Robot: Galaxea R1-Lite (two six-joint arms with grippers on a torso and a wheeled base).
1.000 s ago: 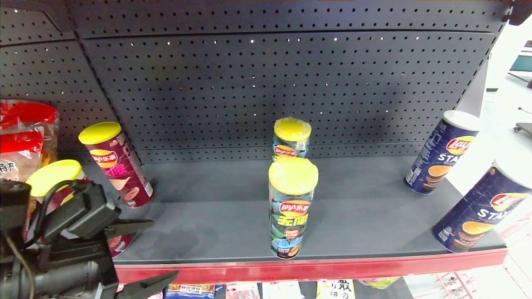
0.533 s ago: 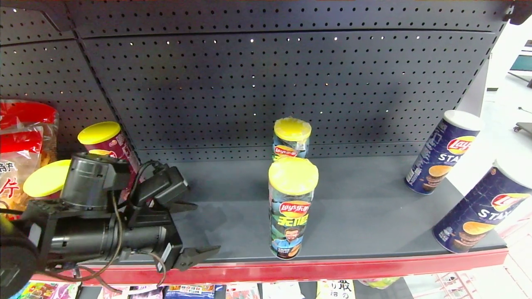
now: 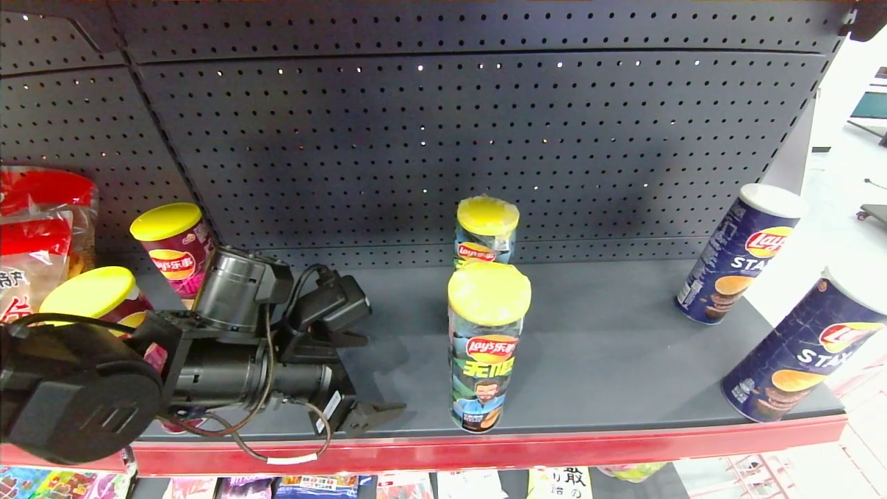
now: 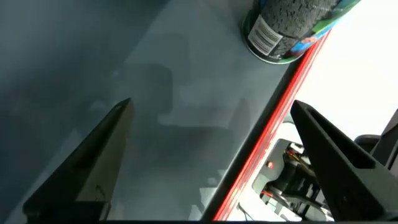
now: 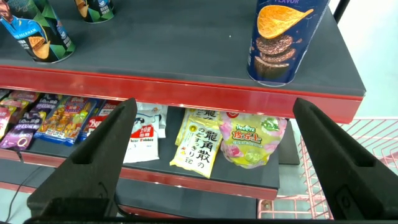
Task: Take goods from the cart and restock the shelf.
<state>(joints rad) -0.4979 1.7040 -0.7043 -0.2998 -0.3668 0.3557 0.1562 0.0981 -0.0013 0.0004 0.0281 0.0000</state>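
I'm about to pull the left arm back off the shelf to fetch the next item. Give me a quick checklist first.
1. The left gripper holds nothing, fingers open: ok.
2. The right gripper holds nothing, fingers open: ok.
3. The left gripper is apart from the front green can: ok, bare shelf shows between them.
4. The left arm is clear of the maroon cans: cannot tell, the arm hides part of them.
5. The front green can and the rear green can stand upright: ok.
6. Free spot for the next item: ok, the shelf is bare between the front green can and the blue cans.
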